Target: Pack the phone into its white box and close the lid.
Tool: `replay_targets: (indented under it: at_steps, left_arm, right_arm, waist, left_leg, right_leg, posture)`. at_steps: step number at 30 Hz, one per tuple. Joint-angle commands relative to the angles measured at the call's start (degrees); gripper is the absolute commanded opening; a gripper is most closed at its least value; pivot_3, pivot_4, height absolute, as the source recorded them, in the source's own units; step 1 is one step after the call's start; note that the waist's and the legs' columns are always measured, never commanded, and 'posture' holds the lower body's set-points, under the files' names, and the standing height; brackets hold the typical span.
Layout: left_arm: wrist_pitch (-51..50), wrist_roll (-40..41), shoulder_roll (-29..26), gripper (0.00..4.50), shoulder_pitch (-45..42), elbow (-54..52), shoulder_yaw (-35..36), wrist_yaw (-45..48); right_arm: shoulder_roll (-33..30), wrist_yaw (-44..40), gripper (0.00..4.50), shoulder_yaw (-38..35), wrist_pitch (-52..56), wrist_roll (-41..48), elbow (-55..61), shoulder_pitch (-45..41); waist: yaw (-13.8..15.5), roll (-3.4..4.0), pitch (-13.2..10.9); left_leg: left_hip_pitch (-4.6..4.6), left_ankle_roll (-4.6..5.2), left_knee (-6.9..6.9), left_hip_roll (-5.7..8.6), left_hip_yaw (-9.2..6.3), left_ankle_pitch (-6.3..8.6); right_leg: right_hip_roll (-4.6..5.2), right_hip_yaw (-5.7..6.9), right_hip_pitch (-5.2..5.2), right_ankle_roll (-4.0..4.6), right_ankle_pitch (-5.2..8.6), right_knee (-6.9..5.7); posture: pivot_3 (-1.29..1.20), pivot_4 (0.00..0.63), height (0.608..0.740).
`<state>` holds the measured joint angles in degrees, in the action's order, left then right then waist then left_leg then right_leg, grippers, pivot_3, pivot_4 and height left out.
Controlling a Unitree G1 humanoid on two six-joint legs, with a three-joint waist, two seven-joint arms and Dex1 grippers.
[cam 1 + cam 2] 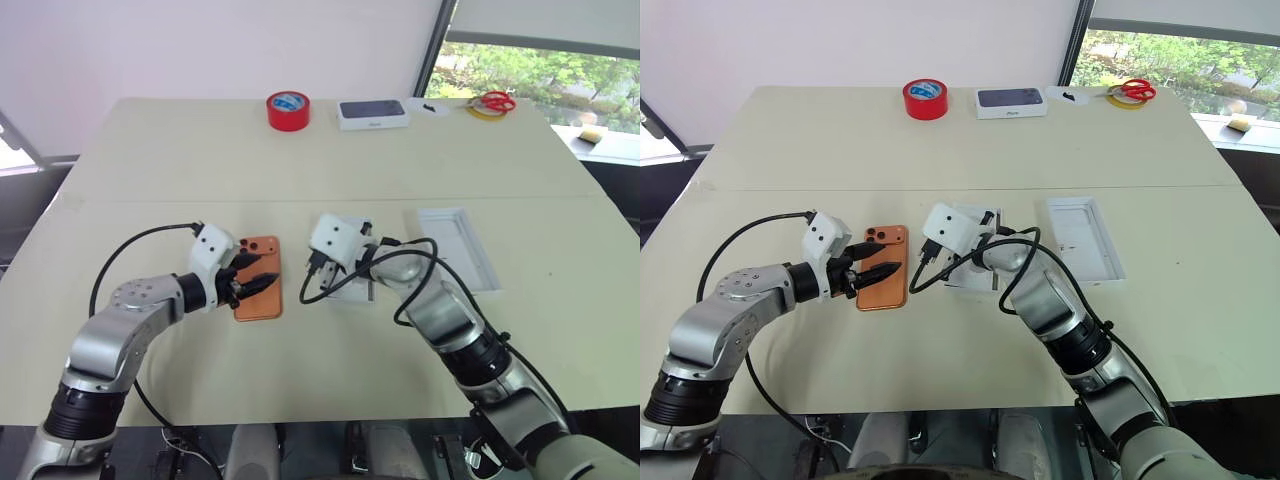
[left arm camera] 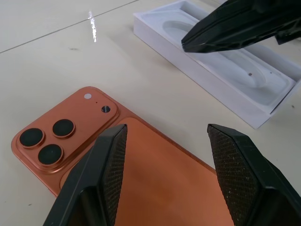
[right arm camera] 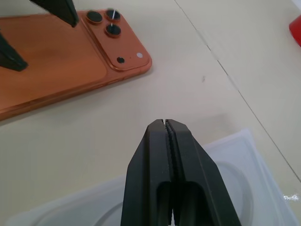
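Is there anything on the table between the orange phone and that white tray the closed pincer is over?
No. Between the phone and the white insert tray under the shut right pincer lies only bare table, in the right wrist view.

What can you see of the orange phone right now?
The slim orange smartphone with rounded corners lies flat on the cream table, back side up, showing three dark camera lenses in a raised corner block at its far end. Its finish looks matte, metallic. The left pincer stands open over its middle, both fingers above its back. The white tray with an oval recess lies apart, to its right.
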<state>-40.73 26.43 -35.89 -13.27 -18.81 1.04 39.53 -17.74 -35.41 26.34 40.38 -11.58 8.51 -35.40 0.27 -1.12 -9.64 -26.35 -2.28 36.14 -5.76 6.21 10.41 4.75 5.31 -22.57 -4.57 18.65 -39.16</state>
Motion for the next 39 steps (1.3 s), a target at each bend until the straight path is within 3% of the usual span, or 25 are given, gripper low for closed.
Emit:
replay_targets:
  at_steps: [1, 18, 29, 39]
  left_arm:
    - [0.98, 0.49, 0.06, 2.86, 0.13, -1.92, 1.52, -0.15]
    - [1.54, 2.11, -0.61, 2.86, 0.21, -3.57, 0.94, 3.05]
    - [2.67, 1.11, -2.32, 2.86, 2.26, -5.68, -1.03, 5.76]
    - [-0.93, 3.48, -2.02, 2.86, 2.11, -4.35, 4.98, 1.80]
  right_arm:
    - [-0.30, -0.34, 0.06, 0.08, 0.88, -0.39, 0.55, -1.12]
    - [-4.75, -2.53, 0.06, -4.28, 6.83, 2.60, 10.61, 1.74]
    - [-9.38, -2.90, 0.06, -3.55, 5.72, 2.58, 7.01, 3.02]
    - [-10.25, -4.75, 0.06, -1.55, 3.49, 3.22, 9.29, 4.25]
  waist:
    - [-0.04, 0.00, 0.00]
    - [-0.15, 0.00, 0.00]
    - [-0.05, 0.00, 0.00]
    - [-0.07, 0.00, 0.00]
  left_leg:
    - [0.00, 0.00, 0.00, 0.00, 0.00, 0.00]
    - [0.00, 0.00, -0.02, -0.01, -0.01, 0.00]
    - [0.00, 0.00, -0.01, 0.00, 0.01, 0.00]
    - [0.01, 0.00, -0.01, -0.01, -0.02, 0.00]
  right_leg:
    - [0.00, 0.00, -0.01, 0.00, 0.00, 0.00]
    - [-0.01, 0.00, -0.02, 0.00, 0.00, -0.01]
    - [0.00, 0.00, -0.02, 0.00, 0.00, 0.00]
    - [0.00, 0.00, -0.01, 0.00, 0.00, 0.00]
  posture:
    - [0.00, 0.150, 0.730]
    - [0.00, 0.150, 0.730]
    - [0.00, 0.150, 0.730]
    - [0.00, 0.150, 0.730]
